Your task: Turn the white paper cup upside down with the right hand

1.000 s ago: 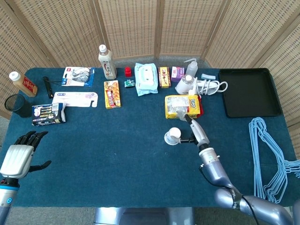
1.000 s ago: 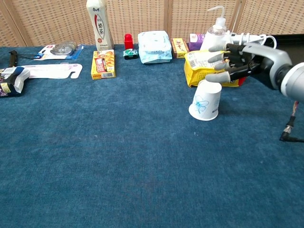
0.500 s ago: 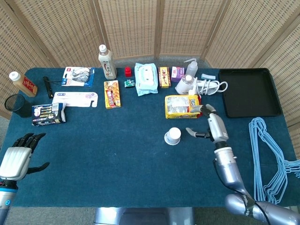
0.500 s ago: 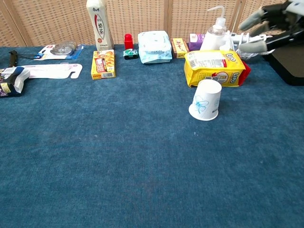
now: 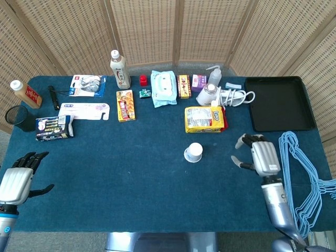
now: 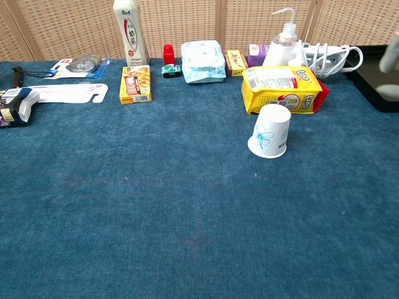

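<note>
woven rattan screens stand behind the dark blue cloth worktop (image 5: 131, 173). the white paper cup with a blue flower print (image 6: 270, 130) sits mouth down, base up, just in front of the yellow snack bag (image 6: 283, 89). the flip looks finished to me. my right hand (image 5: 261, 154) hangs well clear, fingers apart, holding nothing; my left hand (image 5: 16, 178) too.

Along the far edge of your worktop (image 5: 131, 178) you have a tall white bottle (image 5: 119, 69), a pale blue wipes pack (image 5: 163, 88) and a spray bottle (image 5: 209, 90). A yellow snack bag (image 5: 205, 118) lies nearer you. At the right you see a black tray (image 5: 278, 103), with blue hangers (image 5: 302, 178) near it.
</note>
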Robot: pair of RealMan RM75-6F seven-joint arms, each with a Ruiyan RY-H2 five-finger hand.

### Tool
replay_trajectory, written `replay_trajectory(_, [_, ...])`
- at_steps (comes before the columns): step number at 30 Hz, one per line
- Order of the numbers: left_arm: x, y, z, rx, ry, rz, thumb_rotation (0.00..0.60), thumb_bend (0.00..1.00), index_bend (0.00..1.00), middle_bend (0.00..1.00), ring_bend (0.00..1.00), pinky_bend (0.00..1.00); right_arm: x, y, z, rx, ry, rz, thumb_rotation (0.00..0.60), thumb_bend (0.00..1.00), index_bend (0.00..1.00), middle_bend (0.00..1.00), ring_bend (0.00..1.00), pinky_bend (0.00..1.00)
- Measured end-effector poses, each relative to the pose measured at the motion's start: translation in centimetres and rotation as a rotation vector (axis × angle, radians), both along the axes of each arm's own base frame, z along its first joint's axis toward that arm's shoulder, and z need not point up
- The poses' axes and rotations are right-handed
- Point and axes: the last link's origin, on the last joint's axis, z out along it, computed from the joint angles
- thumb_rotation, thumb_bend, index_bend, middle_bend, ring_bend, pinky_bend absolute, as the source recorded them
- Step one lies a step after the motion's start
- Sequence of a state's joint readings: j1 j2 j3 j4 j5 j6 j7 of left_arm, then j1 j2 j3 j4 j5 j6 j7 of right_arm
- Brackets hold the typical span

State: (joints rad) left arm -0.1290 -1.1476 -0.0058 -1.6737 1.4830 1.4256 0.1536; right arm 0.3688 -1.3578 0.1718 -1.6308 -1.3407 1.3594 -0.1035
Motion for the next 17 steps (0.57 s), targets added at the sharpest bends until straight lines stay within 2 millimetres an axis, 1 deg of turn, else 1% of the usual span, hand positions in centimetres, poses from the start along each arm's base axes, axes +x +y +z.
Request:
replay_trajectory(3, [0.0,-0.1,-0.1,0.004,-0.006,-0.003,0.43,0.14,0.14,0.25,0.15,0.22,-0.9,1.3,0.4,-0.009,0.044,-0.017,0.544,0.28,0.52,0.43,0.45,0.3])
replay_trajectory(7, [0.1,-0.2,-0.1,0.009,-0.012,-0.004,0.431,0.14,0.14,0.25,0.15,0.22,-1.7,2.5,1.0,-0.025,0.059,-0.038,0.547,0.28,0.52,0.43,0.45,0.29])
replay_trajectory(11, [0.3,0.0,0.0,0.015,-0.014,-0.009,0.432,0.14,0.14,0.25,0.15,0.22,-2.1,2.9,1.4,-0.034,0.06,-0.053,0.546,0.28,0.52,0.43,0.45,0.29])
replay_trajectory(17, [0.6,0.1,0.0,0.014,-0.01,-0.016,0.429,0.14,0.14,0.25,0.15,0.22,-2.3,2.9,1.6,-0.037,0.064,-0.058,0.545,0.28,0.52,0.43,0.45,0.29])
